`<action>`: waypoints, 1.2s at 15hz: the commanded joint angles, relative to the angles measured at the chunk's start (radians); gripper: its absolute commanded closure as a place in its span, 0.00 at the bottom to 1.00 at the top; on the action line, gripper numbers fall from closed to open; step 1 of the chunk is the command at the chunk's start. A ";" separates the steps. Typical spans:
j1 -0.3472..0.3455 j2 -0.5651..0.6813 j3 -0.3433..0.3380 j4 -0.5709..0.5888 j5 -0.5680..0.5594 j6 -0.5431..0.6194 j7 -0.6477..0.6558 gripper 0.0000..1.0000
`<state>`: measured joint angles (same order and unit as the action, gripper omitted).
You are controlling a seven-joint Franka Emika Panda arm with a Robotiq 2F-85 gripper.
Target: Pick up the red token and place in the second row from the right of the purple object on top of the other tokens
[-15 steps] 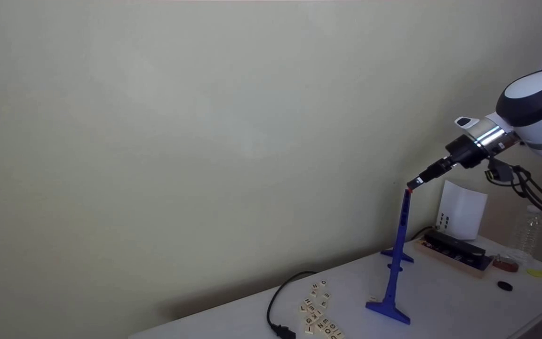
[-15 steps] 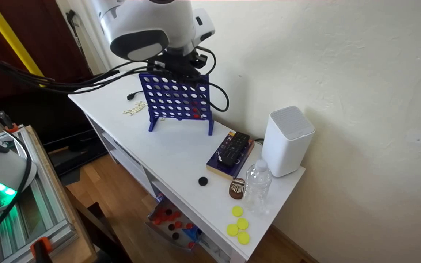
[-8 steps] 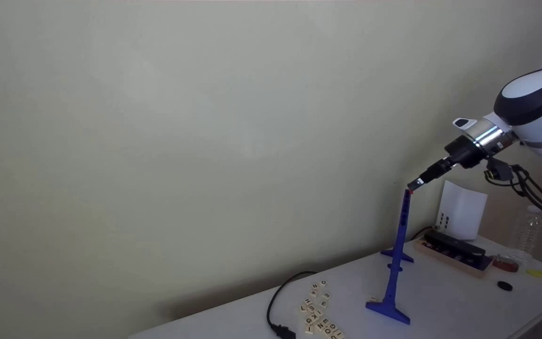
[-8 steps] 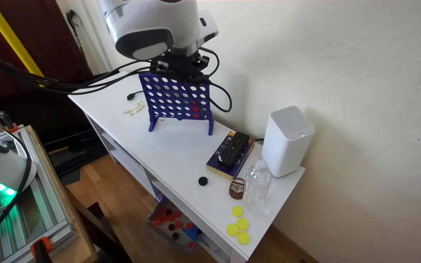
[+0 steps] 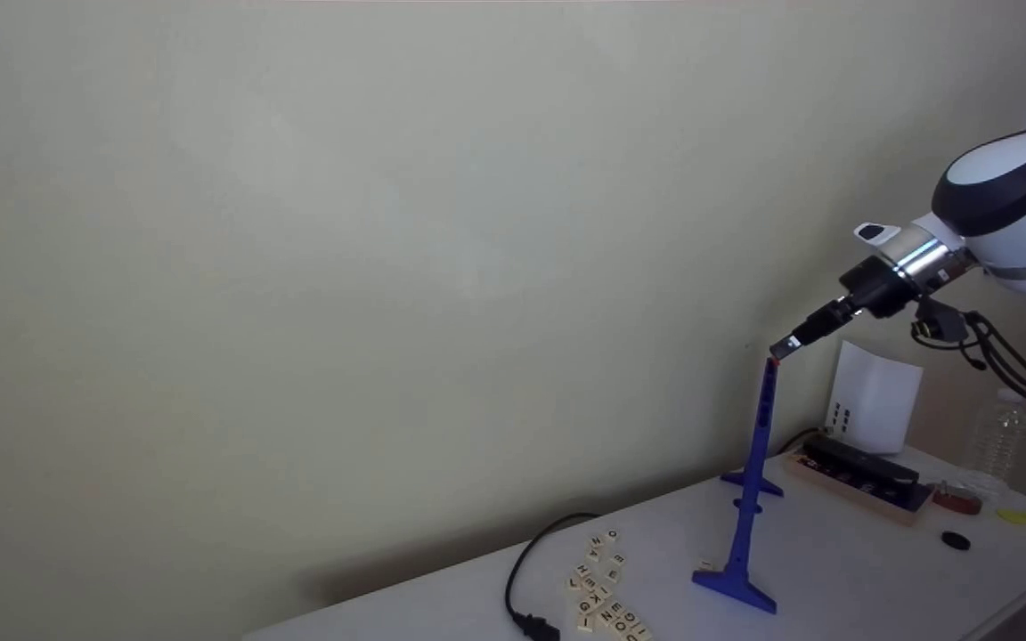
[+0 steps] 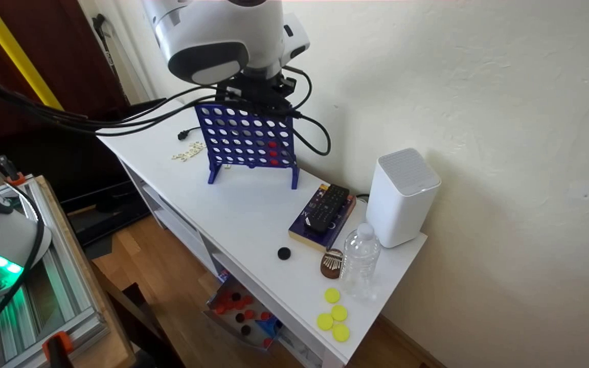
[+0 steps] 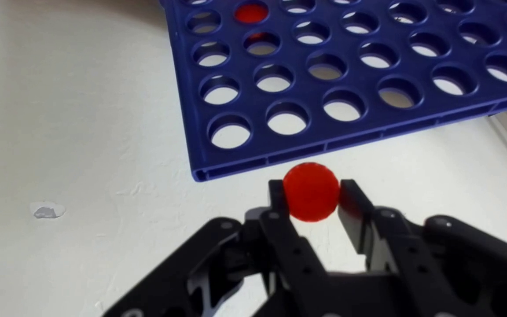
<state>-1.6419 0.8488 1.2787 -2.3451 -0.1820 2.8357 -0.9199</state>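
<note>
Three red discs point(image 6: 272, 153) sit one above another in the second column from the right of the frame point(image 6: 252, 128), which stands upright on the surface point(image 6: 243, 209). In the wrist view the fingers point(image 7: 359, 207) are clamped on the token point(image 7: 310, 192), one on each side of its rim, its flat face towards the camera. There it shows just beyond the frame's slotted top edge, in line with the column that holds red. In an exterior view a spot of red shows between the fingertips and the frame's top; whether token and frame touch, I cannot tell.

Tiles point(image 5: 602, 592) lie near a plug point(image 5: 537, 626). Away from them, a book point(image 6: 323, 238) carries a remote point(image 6: 327, 207), with a white box point(image 6: 403, 209) near it. A black disc point(image 6: 284, 253), a kalimba point(image 6: 331, 264) just beside a bottle point(image 6: 358, 266), and four yellow discs point(image 6: 339, 312) also rest on the surface.
</note>
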 commanded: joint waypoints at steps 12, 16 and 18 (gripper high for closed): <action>-0.001 0.110 -0.005 0.032 0.007 -0.038 -0.091 0.90; -0.006 0.127 -0.003 0.036 0.007 -0.041 -0.105 0.90; -0.009 0.133 -0.002 0.040 0.008 -0.044 -0.108 0.90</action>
<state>-1.6415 0.9457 1.2682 -2.3266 -0.1809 2.8221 -0.9962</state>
